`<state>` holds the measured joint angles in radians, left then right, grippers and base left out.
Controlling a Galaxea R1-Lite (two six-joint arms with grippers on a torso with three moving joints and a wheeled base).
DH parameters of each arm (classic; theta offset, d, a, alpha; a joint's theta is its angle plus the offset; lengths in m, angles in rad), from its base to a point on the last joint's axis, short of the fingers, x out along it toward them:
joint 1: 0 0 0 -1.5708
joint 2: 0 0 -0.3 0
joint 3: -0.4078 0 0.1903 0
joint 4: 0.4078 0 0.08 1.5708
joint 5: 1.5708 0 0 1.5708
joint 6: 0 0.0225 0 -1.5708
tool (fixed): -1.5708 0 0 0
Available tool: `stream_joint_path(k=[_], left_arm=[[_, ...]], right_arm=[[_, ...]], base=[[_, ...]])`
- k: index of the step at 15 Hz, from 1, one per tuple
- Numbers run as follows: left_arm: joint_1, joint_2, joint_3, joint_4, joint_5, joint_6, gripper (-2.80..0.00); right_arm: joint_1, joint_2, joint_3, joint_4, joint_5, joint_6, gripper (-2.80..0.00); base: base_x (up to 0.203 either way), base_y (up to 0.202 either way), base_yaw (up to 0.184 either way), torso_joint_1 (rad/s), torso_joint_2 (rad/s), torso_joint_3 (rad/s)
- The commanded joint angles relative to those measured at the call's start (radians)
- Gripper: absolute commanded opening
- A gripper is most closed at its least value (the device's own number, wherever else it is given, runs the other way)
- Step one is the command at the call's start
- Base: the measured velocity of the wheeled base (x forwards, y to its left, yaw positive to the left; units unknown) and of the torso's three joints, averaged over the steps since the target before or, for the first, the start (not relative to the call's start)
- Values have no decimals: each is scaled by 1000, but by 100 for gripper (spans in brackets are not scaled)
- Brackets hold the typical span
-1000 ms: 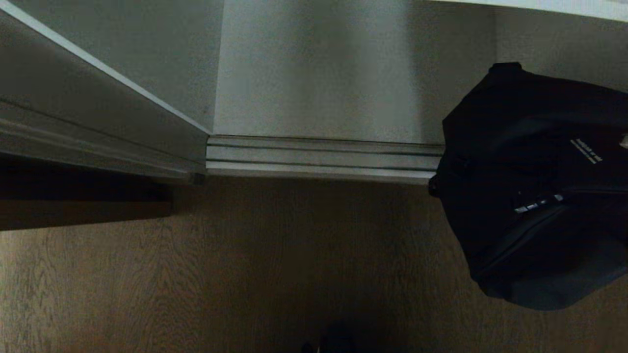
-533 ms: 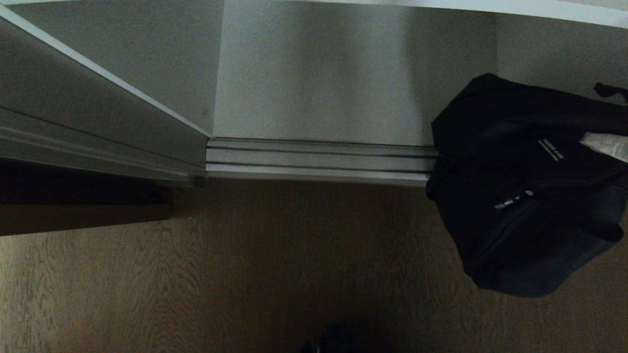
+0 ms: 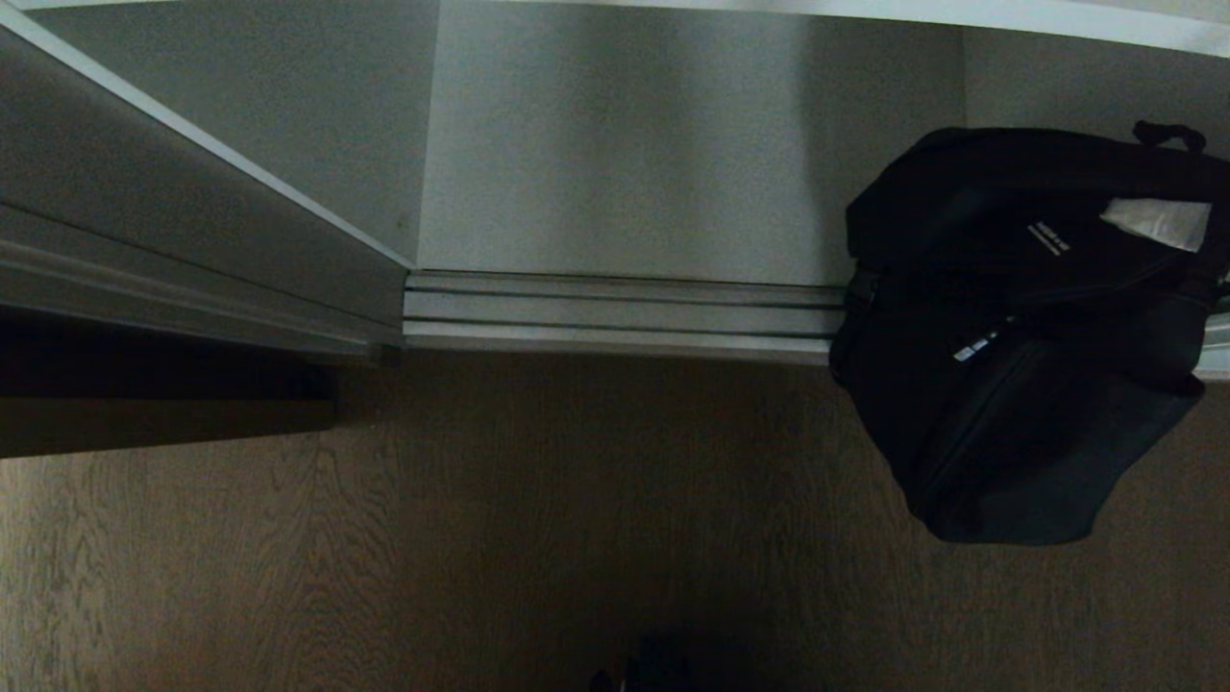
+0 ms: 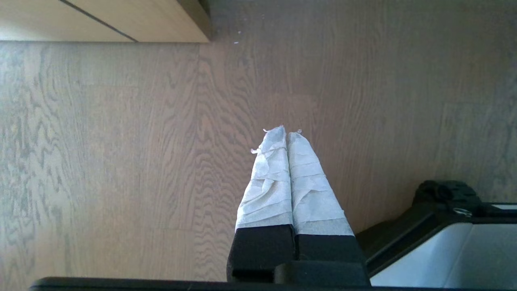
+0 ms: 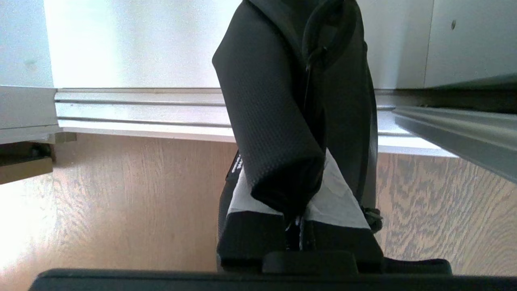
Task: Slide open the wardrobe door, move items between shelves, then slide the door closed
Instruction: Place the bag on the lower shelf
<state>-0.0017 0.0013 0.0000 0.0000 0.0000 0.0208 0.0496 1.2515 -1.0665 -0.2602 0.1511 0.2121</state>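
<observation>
The black bag has swung up and inward, hanging over the wardrobe's door track; right pincer clamps its fabric, heading for the bottom shelf.

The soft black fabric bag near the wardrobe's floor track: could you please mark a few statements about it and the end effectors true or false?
1. The soft black fabric bag hangs above the dark wood floor. True.
2. The right end effector is shut on the bag. True.
3. The left end effector grips the bag. False: it is shut on nothing, over bare floor.
4. The bag lies flat on a grey-white shelf. False: it overlaps the silver metal floor track, held up.
</observation>
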Motion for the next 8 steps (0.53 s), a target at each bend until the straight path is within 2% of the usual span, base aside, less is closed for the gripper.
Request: stream_joint_path(k=[1, 5, 8], left_arm=[[0, -1, 0, 0, 0, 1, -280], [0, -1, 0, 0, 0, 1, -280], [0, -1, 0, 0, 0, 1, -280]], right_arm=[[-9, 46, -73, -32, 1, 0, -280], [-14, 4, -106, -22, 8, 0, -280], [-5, -96, -97, 89, 46, -2, -280]], base=[[0, 0, 0, 0, 0, 0], [0, 0, 0, 0, 0, 0], [0, 0, 0, 0, 0, 0]])
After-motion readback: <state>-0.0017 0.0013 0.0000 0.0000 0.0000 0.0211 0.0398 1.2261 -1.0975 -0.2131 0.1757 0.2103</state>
